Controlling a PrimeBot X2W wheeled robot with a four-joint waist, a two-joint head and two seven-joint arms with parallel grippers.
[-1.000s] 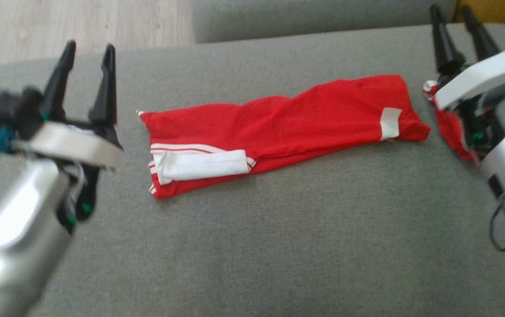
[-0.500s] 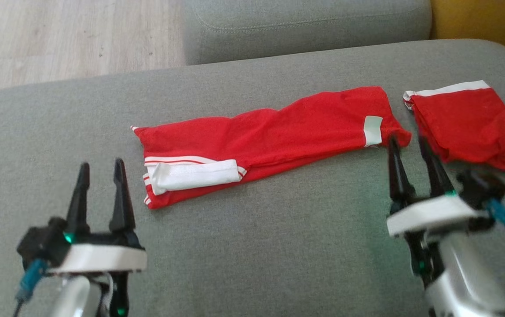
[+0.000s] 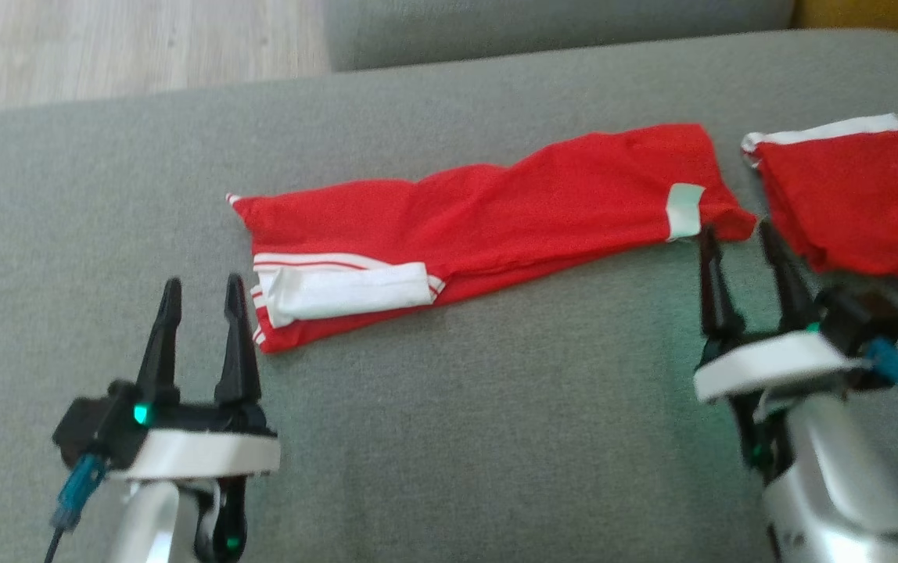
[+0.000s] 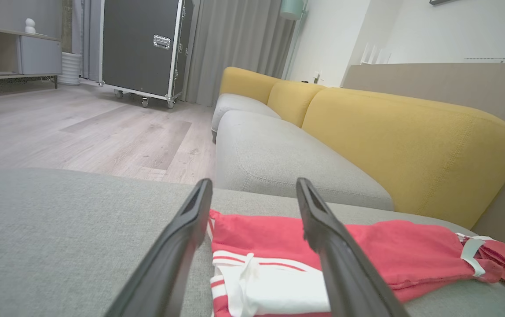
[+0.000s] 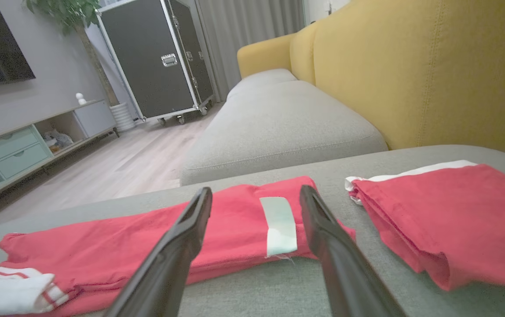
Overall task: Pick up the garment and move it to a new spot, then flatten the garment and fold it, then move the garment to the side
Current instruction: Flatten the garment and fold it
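Fingers of your left gripper (image 3: 202,280) and right gripper (image 3: 738,229) were spread and empty. The garment (image 3: 496,203) lay just beyond both sets of tips. Closing too far right, you risked snagging the folded red pile (image 3: 848,188) beside it.

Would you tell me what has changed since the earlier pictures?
Both grippers drew back toward the robot: the left gripper from beside the striped end of the long red garment, the right gripper from over the smaller red garment. Both are open and empty, near the long garment's front edge. The garments lie as before.
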